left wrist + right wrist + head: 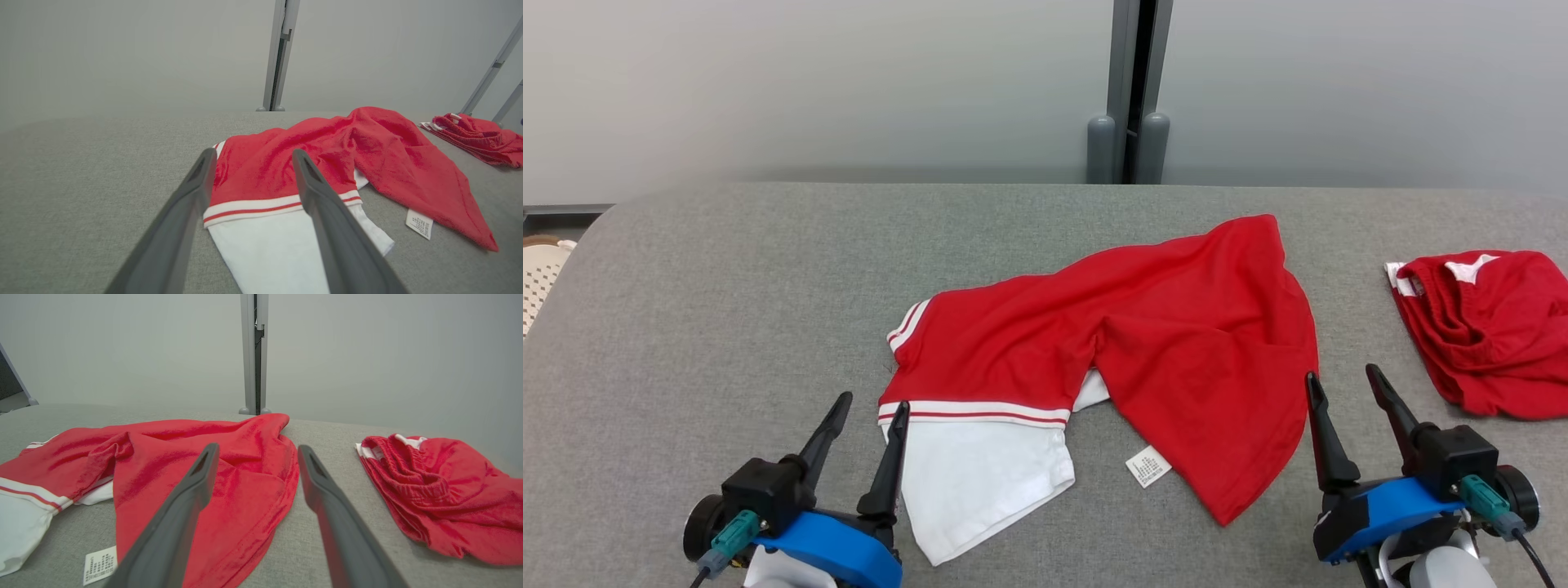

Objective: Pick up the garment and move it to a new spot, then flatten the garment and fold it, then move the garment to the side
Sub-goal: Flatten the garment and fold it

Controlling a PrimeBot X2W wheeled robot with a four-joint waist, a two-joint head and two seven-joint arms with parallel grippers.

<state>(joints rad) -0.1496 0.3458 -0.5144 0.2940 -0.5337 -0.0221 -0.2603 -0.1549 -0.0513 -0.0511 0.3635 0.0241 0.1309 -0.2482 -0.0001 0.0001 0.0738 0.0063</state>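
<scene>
Currently, observe the garment (1143, 343) lying crumpled at the middle of the grey counter (727, 286), well apart from the second red garment (1494, 327) at the far right. Note the left hand (874, 402) wide and empty, set astride the striped edge of the white panel (980, 474), and the right hand (1341, 372) wide and empty just beside the red hem (1258, 457). Treat this bracketing stance as probable preparation for flattening, set to grip both near edges and draw outward.
</scene>
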